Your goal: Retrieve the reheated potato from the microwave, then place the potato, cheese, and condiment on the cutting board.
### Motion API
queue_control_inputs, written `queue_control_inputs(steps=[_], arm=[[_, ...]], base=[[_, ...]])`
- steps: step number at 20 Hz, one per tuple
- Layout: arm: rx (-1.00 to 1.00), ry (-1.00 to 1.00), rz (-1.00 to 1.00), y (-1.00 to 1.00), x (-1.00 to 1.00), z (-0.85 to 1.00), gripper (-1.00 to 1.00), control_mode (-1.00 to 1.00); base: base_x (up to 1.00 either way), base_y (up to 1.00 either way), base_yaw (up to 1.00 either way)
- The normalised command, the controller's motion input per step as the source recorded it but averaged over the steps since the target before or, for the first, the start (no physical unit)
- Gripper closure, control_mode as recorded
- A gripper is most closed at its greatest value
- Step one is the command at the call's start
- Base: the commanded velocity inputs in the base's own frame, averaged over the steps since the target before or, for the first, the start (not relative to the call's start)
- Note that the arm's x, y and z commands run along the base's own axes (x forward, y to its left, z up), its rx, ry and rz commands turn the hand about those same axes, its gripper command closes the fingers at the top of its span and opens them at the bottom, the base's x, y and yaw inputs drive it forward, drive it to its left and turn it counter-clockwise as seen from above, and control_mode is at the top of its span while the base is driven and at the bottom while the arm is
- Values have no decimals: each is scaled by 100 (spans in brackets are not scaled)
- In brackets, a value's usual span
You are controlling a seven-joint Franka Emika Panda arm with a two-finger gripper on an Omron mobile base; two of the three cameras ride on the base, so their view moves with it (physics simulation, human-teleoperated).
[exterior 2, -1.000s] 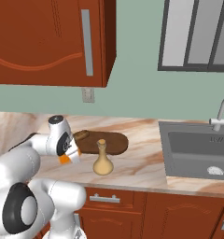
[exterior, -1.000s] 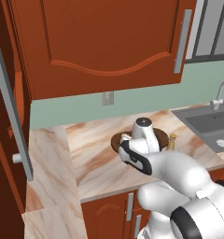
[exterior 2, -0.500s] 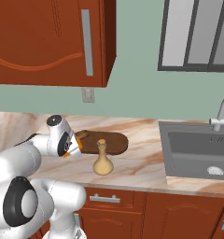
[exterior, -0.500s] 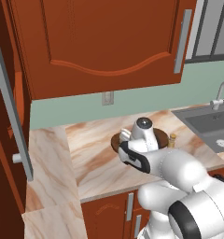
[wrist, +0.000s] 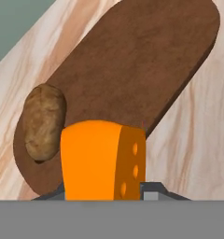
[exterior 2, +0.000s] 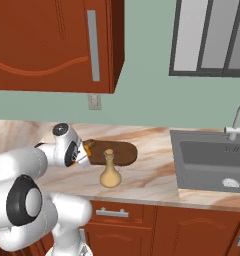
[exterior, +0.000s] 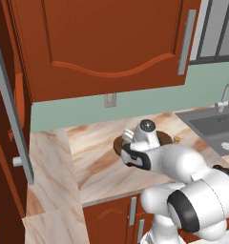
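1. Gripper clamped on the cheese, fingers tight against both sides of the orange wedge; seen in the hand view rising from 6 o'clock, holed face turned toward 3 o'clock.
2. Hangs over the near end of the cutting board; in the right base view, gripper sits at the board's 9 o'clock end, cheese just a sliver of orange at the hand.
3. Board's long axis in the hand view: from 7 o'clock up to 1 o'clock. Bare wood lies from 12 to 1 o'clock of the cheese, well ahead of the gripper.
4. Potato already resting on the board, at 10 o'clock of the cheese and just beside it, close to the board's rounded edge. Touching the wedge or not: cannot tell, since the wedge hides the gap.
5. Condiment upright on the tabletop, off the board, just beside its front edge, at about 4 o'clock of the gripper in the right base view.
6. Judged next: lower the cheese onto open wood toward 1 o'clock, away from the potato, so as not to nudge it off the rim.
7. Only one arm on this rig, so no choice of nearer hand.
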Motion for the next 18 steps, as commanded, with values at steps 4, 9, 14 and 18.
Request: queue_control_inputs(steps=[4,9,14,18], arm=[[-1,0,0,-16,29,0,100,-100],[-2,0,0,-14,25,0,100,-100],[-4,0,0,-7,6,0,100,-100],[-5,0,0,-11,16,0,100,-100]], base=[[0,0,0],[0,0,0],[0,0,0],[0,0,0]])
